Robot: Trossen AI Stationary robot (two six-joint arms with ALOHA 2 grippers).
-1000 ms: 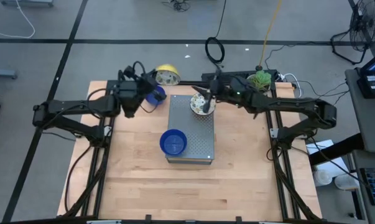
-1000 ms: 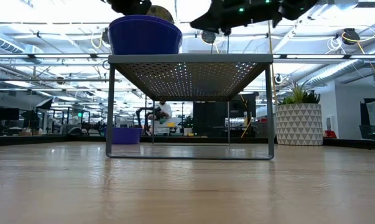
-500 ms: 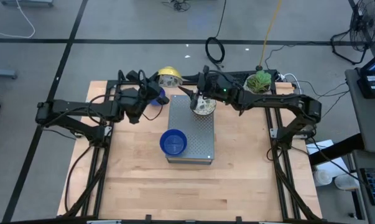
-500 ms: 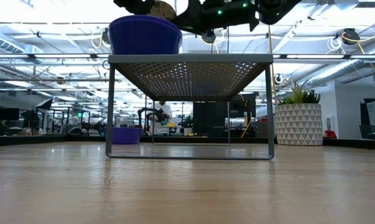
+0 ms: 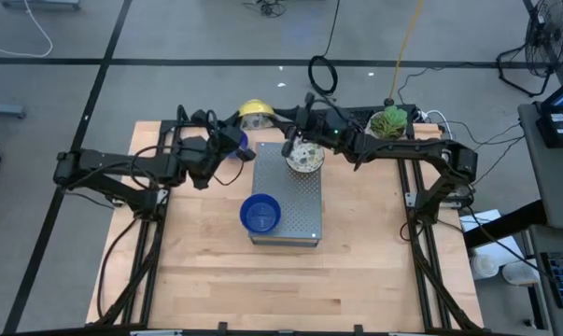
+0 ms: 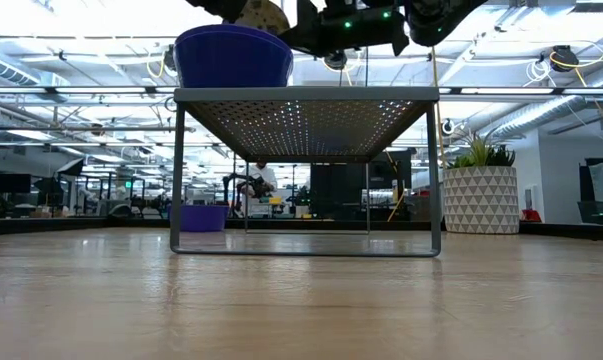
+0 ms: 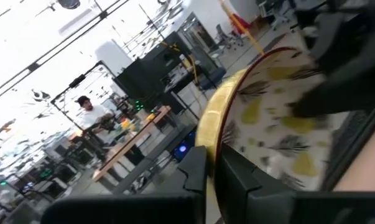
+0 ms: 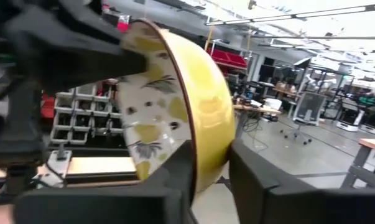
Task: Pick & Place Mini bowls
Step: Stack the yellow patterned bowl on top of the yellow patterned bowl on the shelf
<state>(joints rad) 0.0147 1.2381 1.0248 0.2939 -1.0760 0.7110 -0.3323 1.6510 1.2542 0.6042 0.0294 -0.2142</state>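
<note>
Right gripper (image 8: 209, 150) has left the cream bowl (image 5: 305, 159) on the rack (image 5: 295, 201) and swung to upper centre. It now clamps the yellow bowl (image 5: 255, 112), also pinched by the left gripper (image 7: 215, 165); probably a handover.

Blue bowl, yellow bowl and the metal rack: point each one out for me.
blue bowl (image 5: 260, 214), high view, centre of its inside.
yellow bowl (image 8: 209, 102), right wrist view, glossy outer wall.
metal rack (image 5: 300, 201), high view, bare perforated top.

Overhead view straight down, low view level at tabletop, both sharing the perforated rack (image 5: 287, 193); wrist views close-up.
</note>
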